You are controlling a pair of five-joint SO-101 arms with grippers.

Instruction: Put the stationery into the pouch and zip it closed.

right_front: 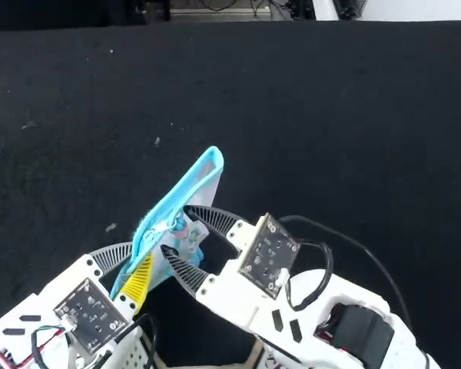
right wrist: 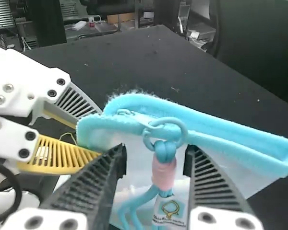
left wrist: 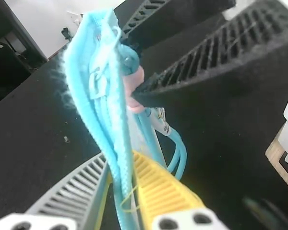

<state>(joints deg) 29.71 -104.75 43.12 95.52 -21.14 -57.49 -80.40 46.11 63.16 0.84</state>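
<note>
Your right gripper (right wrist: pixel 156 153) stands partly open. Its black fingers (right wrist: pixel 98 184) sit on either side of the zipper pull (right wrist: pixel 162 167) with a gap on both sides, so it has hold of nothing. The pull is a pink bead on a light-blue cord (left wrist: pixel 180 158) that hangs from the slider (right wrist: pixel 143 122), and a small printed tag (right wrist: pixel 169 211) dangles below it between the fingers.

Your left gripper (right_front: pixel 138 265) is clamped on the pouch (right_front: pixel 188 188): its grey finger (left wrist: pixel 69 196) and yellow finger (left wrist: pixel 158 191) pinch one end from both sides. The pouch is pale with a fluffy light-blue zip edge. It is held on edge, zip side up, with its free end pointing away from both arms over the black table (right_front: pixel 330 115). The slider sits near the gripped end. You can't tell from here whether the zip is closed along its length.
</note>
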